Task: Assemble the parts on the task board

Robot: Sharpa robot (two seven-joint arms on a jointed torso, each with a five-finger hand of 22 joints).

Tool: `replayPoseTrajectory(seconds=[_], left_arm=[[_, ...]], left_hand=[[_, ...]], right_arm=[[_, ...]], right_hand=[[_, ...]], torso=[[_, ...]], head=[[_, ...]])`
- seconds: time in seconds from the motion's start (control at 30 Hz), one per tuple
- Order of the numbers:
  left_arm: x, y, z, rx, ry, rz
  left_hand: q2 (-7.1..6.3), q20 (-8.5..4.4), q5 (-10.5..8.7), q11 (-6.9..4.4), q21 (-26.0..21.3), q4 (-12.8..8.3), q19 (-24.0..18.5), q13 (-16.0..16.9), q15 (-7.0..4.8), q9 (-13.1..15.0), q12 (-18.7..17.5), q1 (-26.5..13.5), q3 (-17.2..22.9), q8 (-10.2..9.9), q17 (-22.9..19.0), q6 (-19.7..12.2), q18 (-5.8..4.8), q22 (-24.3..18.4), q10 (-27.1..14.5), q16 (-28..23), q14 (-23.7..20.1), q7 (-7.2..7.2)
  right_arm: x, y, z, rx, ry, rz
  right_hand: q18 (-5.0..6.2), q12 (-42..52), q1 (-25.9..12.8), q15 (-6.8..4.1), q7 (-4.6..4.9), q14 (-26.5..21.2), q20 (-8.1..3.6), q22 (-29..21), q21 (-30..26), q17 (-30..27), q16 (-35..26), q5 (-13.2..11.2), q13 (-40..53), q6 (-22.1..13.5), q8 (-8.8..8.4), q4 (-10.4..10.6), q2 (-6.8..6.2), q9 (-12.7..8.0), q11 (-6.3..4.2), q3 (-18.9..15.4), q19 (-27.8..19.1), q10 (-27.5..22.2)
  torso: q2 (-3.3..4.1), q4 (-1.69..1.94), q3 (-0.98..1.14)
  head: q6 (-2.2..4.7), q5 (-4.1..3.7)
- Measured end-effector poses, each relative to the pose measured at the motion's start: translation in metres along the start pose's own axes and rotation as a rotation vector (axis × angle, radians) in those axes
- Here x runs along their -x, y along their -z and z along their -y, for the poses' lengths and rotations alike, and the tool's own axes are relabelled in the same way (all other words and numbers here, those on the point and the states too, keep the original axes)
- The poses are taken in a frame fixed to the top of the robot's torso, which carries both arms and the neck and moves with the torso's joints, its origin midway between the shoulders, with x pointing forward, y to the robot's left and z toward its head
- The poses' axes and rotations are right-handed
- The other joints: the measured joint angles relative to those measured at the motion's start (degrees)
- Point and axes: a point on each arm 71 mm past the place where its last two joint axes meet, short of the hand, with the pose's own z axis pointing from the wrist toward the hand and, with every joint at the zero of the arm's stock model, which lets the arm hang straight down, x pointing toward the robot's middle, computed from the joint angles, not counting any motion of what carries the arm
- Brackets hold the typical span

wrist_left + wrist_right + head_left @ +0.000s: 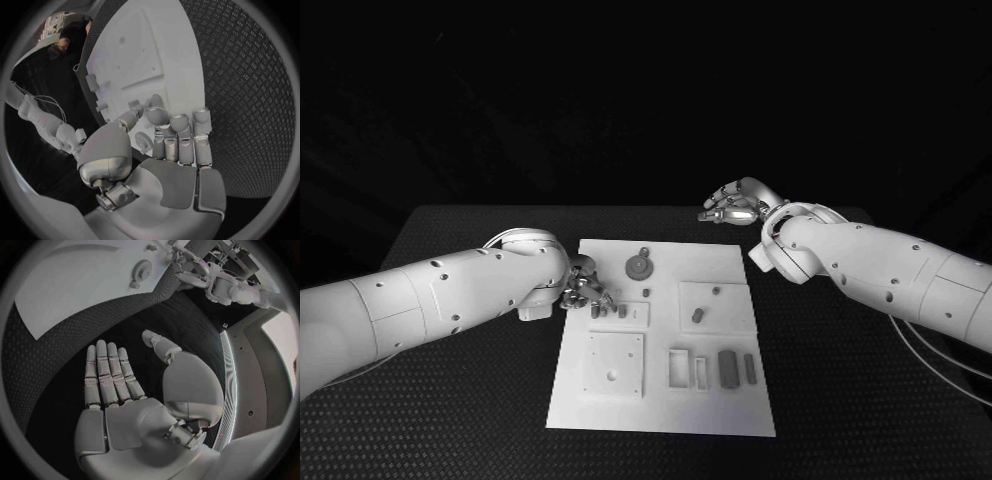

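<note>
Here the white task board (661,400) lies mid-tabletop (473,400), grey parts (727,366) lying in its recesses, a round one (638,267) near the far edge. Left hand (577,292) sits at the board's left edge, fingers curled down among small upright parts (606,310); whether it grips one I cannot tell. Right hand (737,205) hovers beyond the board's far right corner, off the board, fingers straight and close together, palm bare, holding nothing

One task board (733,400), two hands — left hand (578,293), right hand (737,205)
</note>
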Motion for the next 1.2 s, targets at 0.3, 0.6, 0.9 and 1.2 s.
replayPoseTrajectory(seconds=[0.3,0.6,0.9,1.2], left_arm=[[0.014,0.005,-0.009,0.018,0.056,0.036],[0.043,0.018,-0.009,-0.002,0.132,0.118],[0.052,0.021,0.007,-0.183,0.229,0.234],[0.038,0.021,0.027,-0.447,0.137,0.369]], left_hand=[[-0.53,0.12,0.0,0.23,0.0,1.0,-0.1,0.0,-0.18,0.1,0.0,-0.2,0.3,-0.7,0.0,-1.0,0.0,0.0,-0.3,0.0,-0.2,0.28],[2.29,0.88,0.0,1.42,-1.1,-1.8,-2.4,-0.9,0.31,0.0,-1.7,0.6,-1.3,-1.1,-1.2,-4.1,0.01,0.0,-3.1,-1.8,-2.4,1.33],[1.56,3.51,0.0,6.59,-11.5,-10.2,-13.6,-9.3,8.54,-0.4,-17.2,12.1,2.6,-2.9,-8.4,-12.3,-1.79,-2.8,-16.2,-15.4,-14.9,6.25],[1.94,4.09,3.47,10.22,-14.7,-14.4,-13.7,-19.1,10.73,-2.4,-33.8,24.0,3.2,-3.9,-10.8,-14.5,-1.78,-3.6,-17.6,-19.5,-13.4,6.81]], right_arm=[[-0.001,0.0,0.001,-0.001,0.0,0.0],[0.0,0.0,0.001,-0.002,0.0,0.0],[0.002,0.0,0.003,-0.007,0.002,0.003],[0.003,0.0,0.005,-0.011,0.001,0.007]], right_hand=[[0.01,0.0,0.0,0.0,0.19,0.0,0.0,0.1,0.0,0.0,0.0,0.2,0.0,-0.2,0.0,0.0,0.0,-0.1,0.0,0.0,0.0,0.0],[0.0,0.0,0.0,-0.01,0.19,0.0,0.15,0.0,0.0,0.0,0.0,0.2,-0.1,-0.2,0.0,0.0,0.0,-0.1,0.0,0.0,-0.2,0.0],[0.0,0.0,0.0,-0.01,0.18,0.0,0.15,0.1,0.0,0.0,0.0,0.2,-0.1,-0.2,0.0,0.0,0.0,0.0,0.0,0.0,-0.2,0.0],[0.0,0.0,0.0,-0.01,0.18,0.0,0.13,0.1,0.0,0.0,0.0,0.2,-0.2,-0.2,0.0,0.0,0.0,-0.1,0.0,0.0,-0.1,0.0]], torso=[[0.0,-0.01,-0.01],[0.0,-0.01,-0.04],[0.0,0.03,0.01],[0.04,0.0,-0.03]], head=[[0.26,-0.08],[0.38,-0.2],[0.55,-0.51],[0.77,-0.69]])
